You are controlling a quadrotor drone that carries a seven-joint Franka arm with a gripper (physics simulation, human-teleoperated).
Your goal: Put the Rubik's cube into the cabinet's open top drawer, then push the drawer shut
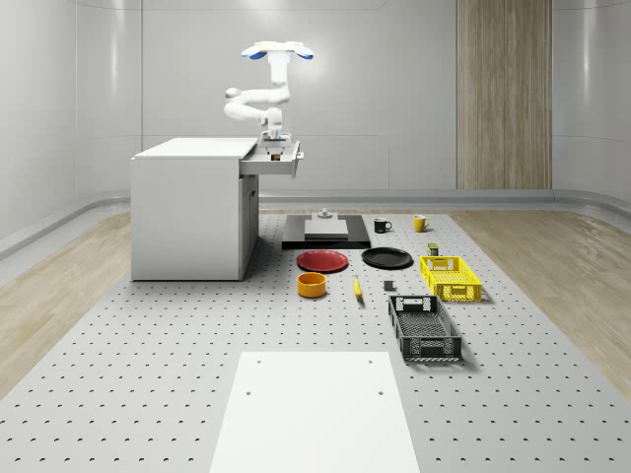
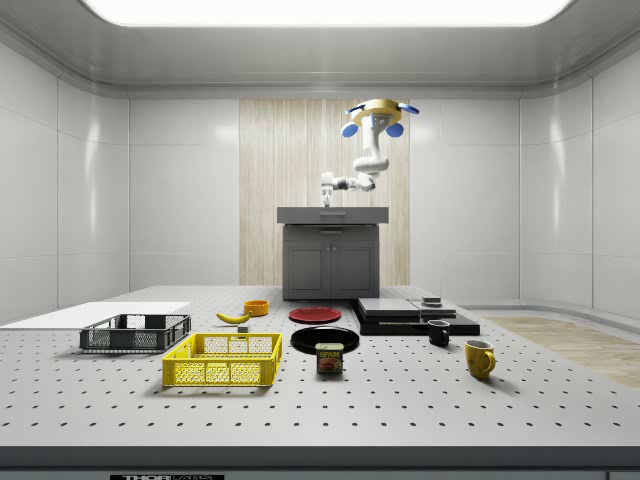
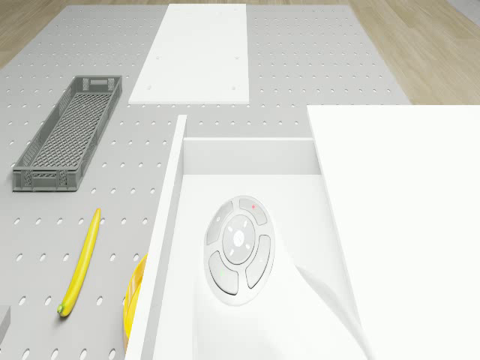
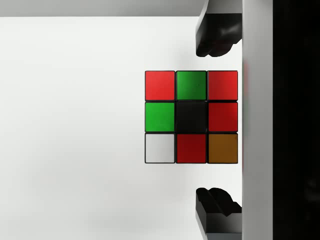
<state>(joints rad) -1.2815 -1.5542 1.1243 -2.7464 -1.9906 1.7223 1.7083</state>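
The Rubik's cube [image 4: 191, 117] lies flat on the white floor of the cabinet's open top drawer [image 3: 247, 156], close to one drawer wall [image 4: 257, 120]. My gripper [image 4: 215, 121] hangs straight above the cube, open; its black fingers [image 4: 217, 35] stand clear of the cube on two opposite sides. The drone [image 1: 276, 51] hovers over the pulled-out drawer [image 1: 271, 165] at the white cabinet's [image 1: 187, 207] side toward the whole-scene view's right. My arm bends down from the drone to the gripper [image 1: 273, 141]. In the side view the drone [image 2: 378, 112] hovers above the cabinet [image 2: 332, 260].
On the perforated floor below the drawer lie a banana [image 3: 81, 260] and a grey crate [image 3: 69, 131]. A red plate [image 1: 322, 260], a black plate [image 1: 386, 258], an orange bowl [image 1: 312, 285], a yellow crate [image 1: 451, 277] and two mugs stand further out. A white board [image 1: 314, 409] lies nearest.
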